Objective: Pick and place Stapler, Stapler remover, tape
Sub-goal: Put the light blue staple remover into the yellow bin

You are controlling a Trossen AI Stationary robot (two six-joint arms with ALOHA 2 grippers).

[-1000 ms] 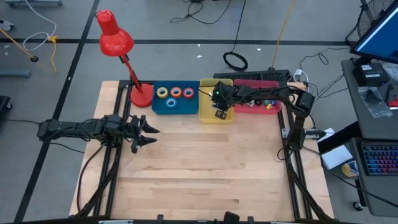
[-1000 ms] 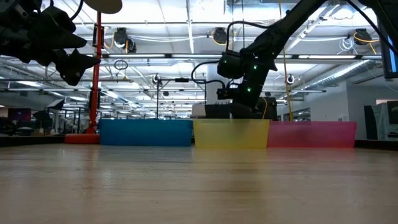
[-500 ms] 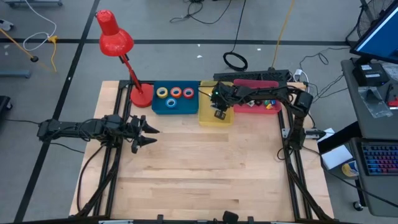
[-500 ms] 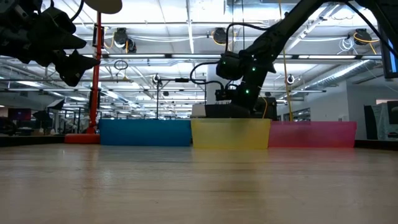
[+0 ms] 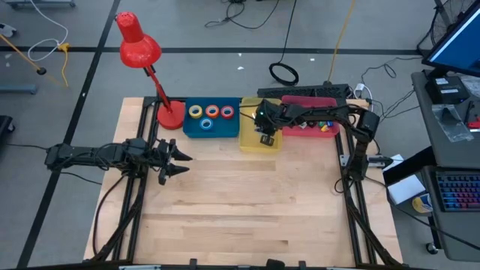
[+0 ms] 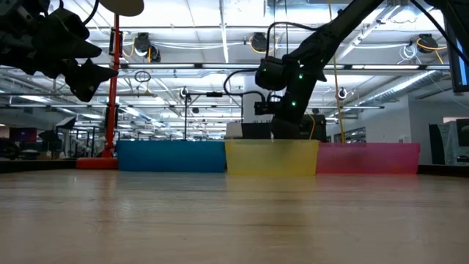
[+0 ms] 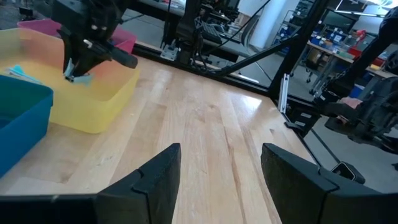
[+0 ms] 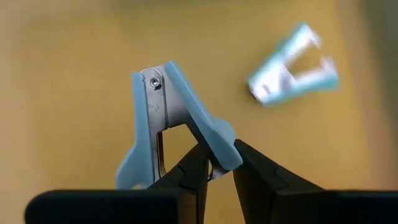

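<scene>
My right gripper (image 5: pixel 265 137) is over the yellow bin (image 5: pixel 247 139), pointing down and shut on a pale-blue stapler remover (image 8: pixel 168 118). A second stapler remover (image 8: pixel 292 65) lies on the bin's floor. The tape rolls sit flat in the blue bin (image 5: pixel 187 127): yellow (image 5: pixel 196 112), orange (image 5: pixel 212 112), red (image 5: pixel 227 112) and blue (image 5: pixel 206 124). My left gripper (image 5: pixel 176 161) waits open above the table's left side, fingers level and pointing right. I cannot make out a stapler. My right gripper pinches the stapler remover by one blue plastic wing (image 8: pixel 221 152) between its two fingertips (image 8: pixel 193 174), coming from above and pointing down. The remover's hinged metal end (image 8: pixel 154 81) points away from the fingers. It is over the yellow floor; whether it touches it, I cannot tell.
A pink bin (image 5: pixel 307 131) with small coloured items stands right of the yellow one. A red desk lamp (image 5: pixel 142 52) has its base (image 5: pixel 169 116) at the far-left corner beside the blue bin. The three bins line the far edge; bare wood (image 5: pixel 247 202) fills the near half.
My right gripper has shifted slightly toward the table's left over the yellow bin, still shut on the stapler remover.
</scene>
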